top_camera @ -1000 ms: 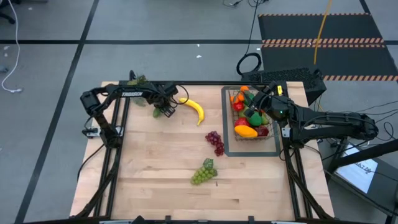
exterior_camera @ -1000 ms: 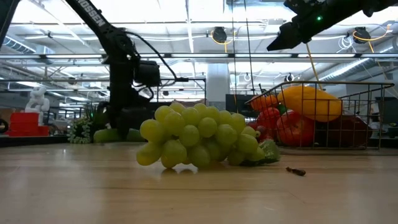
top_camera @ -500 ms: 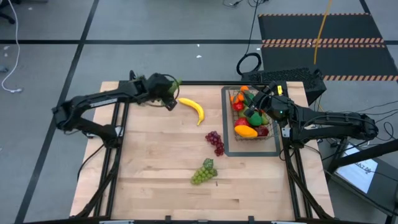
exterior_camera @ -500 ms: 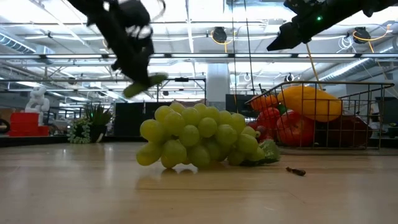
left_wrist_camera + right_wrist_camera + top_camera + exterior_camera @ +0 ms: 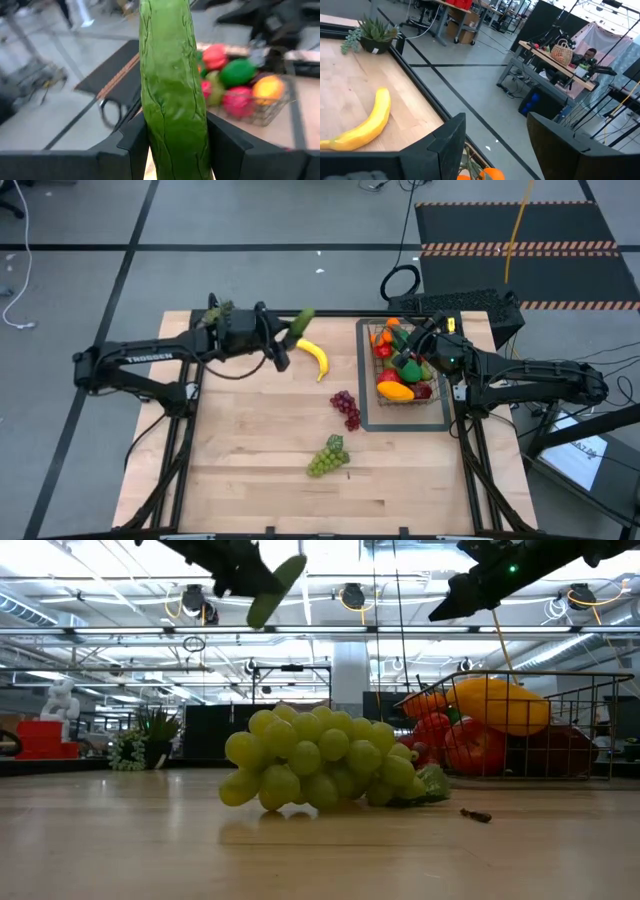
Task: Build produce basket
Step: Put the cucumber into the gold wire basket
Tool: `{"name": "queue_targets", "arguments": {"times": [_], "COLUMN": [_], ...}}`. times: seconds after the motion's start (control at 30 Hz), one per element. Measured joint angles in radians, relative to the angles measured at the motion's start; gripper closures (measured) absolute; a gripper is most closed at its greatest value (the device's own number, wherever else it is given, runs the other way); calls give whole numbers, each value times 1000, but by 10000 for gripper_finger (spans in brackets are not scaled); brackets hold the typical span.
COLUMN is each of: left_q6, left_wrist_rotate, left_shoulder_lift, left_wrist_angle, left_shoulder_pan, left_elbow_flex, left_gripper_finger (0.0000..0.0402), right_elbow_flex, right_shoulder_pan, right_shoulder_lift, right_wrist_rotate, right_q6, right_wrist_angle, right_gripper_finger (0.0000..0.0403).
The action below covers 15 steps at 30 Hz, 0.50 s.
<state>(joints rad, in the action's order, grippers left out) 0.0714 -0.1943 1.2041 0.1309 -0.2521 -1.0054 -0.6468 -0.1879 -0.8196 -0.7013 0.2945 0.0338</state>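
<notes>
At the table's far left corner a small potted plant (image 5: 222,310) is sitting by the edge, and just beside it the left gripper (image 5: 284,343) is hanging in the air above the far side of the wooden table (image 5: 250,450), its two dark fingers (image 5: 134,145) pressing on either side of a green cucumber (image 5: 301,321) that is sticking out toward the basket; the low view is showing this cucumber (image 5: 274,590) tilted and high above the tabletop. Just to the right of that gripper, a yellow banana (image 5: 313,356) is lying flat on the wood, apart from everything else. Further toward the middle, a bunch of purple grapes (image 5: 347,408) is resting near the left edge of a flat dark tray (image 5: 366,405), and a bunch of green grapes (image 5: 327,457) is lying nearer the front of the table, well apart from the basket. On the tray the wire basket (image 5: 436,395) is standing, heaped with produce: a mango (image 5: 394,390) lying on top at the near end, red pieces beside and beneath it, green pieces in the middle and orange ones at the far end. The right gripper (image 5: 413,345) is hovering over the basket, its fingers (image 5: 447,137) standing part-way apart with nothing between them.
</notes>
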Motion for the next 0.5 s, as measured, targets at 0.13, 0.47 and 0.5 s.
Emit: {"name": "queue_targets", "arguments": {"times": [0.13,0.47,0.5], "left_q6": [98,598,633], "left_wrist_rotate": [49,51,51], "left_shoulder_lift": [5,5,5], "left_wrist_angle": [-55,-74,-72], "left_shoulder_pan": [53,138,146], "left_elbow_flex": [0,0,0], "left_gripper_finger": [236,236,236], "right_elbow_flex": [0,0,0], "right_shoulder_pan": [0,0,0], "right_shoulder_lift": [0,0,0], "right_wrist_rotate": [0,0,0], "right_q6": [-3,-3,-3], "right_wrist_angle": [0,0,0], "right_gripper_finger": [195,195,195]}}
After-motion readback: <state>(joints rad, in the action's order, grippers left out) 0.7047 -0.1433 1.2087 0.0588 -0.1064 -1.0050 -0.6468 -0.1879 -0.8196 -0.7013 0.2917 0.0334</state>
